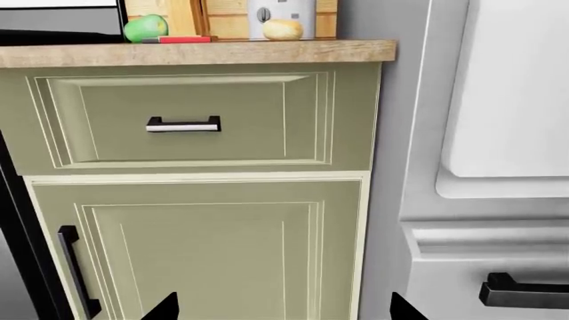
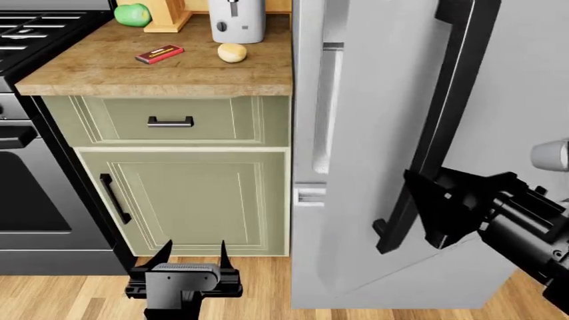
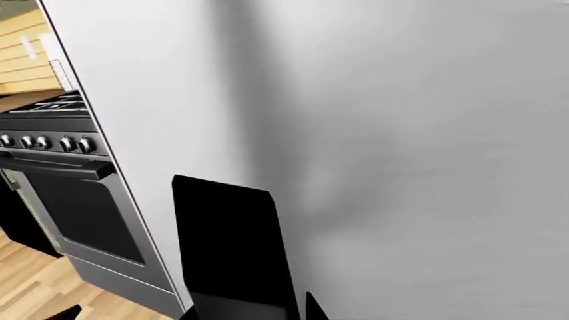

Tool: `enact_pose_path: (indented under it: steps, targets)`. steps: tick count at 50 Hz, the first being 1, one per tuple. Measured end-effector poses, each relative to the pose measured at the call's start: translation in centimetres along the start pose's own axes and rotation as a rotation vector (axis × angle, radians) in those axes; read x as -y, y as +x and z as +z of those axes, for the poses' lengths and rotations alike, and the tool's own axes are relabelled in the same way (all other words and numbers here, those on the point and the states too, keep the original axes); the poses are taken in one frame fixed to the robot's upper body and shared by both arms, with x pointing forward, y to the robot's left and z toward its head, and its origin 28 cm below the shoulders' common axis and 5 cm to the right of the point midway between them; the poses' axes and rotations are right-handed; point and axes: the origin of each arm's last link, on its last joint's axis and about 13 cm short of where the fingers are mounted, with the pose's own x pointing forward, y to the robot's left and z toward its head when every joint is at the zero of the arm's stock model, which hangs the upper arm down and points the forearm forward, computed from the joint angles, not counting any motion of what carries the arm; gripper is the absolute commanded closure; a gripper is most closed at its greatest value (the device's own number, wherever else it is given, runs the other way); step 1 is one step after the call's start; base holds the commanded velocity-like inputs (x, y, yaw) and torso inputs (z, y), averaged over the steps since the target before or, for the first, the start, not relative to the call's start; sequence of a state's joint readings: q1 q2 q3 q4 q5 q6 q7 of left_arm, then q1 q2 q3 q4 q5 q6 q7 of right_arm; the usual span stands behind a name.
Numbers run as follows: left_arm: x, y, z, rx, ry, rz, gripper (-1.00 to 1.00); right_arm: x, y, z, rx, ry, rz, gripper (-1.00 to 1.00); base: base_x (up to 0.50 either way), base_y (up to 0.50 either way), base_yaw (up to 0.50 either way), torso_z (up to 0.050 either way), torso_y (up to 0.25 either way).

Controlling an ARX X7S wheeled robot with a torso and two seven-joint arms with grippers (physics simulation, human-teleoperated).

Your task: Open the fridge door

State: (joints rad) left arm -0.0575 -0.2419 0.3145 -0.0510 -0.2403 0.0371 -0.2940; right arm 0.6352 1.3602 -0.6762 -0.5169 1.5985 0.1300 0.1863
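Note:
The fridge door point(image 2: 524, 80) is a pale grey-white panel with a long black vertical bar handle point(image 2: 444, 113), and it stands swung partly out toward me. My right gripper point(image 2: 418, 213) is shut on the lower end of that handle. In the right wrist view the black bar point(image 3: 226, 233) fills the space between my right gripper's point(image 3: 249, 310) fingers, against the door face point(image 3: 418, 133). My left gripper point(image 2: 191, 257) hangs open and empty, low in front of the green cabinet door point(image 2: 191, 200). The left wrist view shows its open tips point(image 1: 284, 307) and the fridge door's pale panel point(image 1: 516, 87).
A freezer drawer with a horizontal black handle point(image 1: 524, 293) sits below the door. The green cabinet has a drawer point(image 2: 169, 121) and a wooden counter point(image 2: 106, 73) holding a green apple point(image 2: 133, 13), a red box point(image 2: 160, 54) and a potato point(image 2: 232, 52). A stove and oven point(image 2: 26, 187) stand at the left.

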Motion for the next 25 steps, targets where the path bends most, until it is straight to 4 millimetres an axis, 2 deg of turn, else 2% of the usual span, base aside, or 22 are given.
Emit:
enact_pose_path:
  steps: [24, 25]
  targets:
    - [0.01, -0.03, 0.01, 0.001, 0.002, 0.001, -1.00, -0.04, -0.83, 0.14, -0.004, -0.046, -0.009, 1.00, 0.00, 0.00, 0.00, 0.000, 0.000]
    - [0.01, -0.03, 0.01, 0.001, 0.002, 0.001, -1.00, -0.03, -0.83, 0.17, -0.005, -0.050, -0.008, -1.00, 0.00, 0.00, 0.00, 0.000, 0.000]
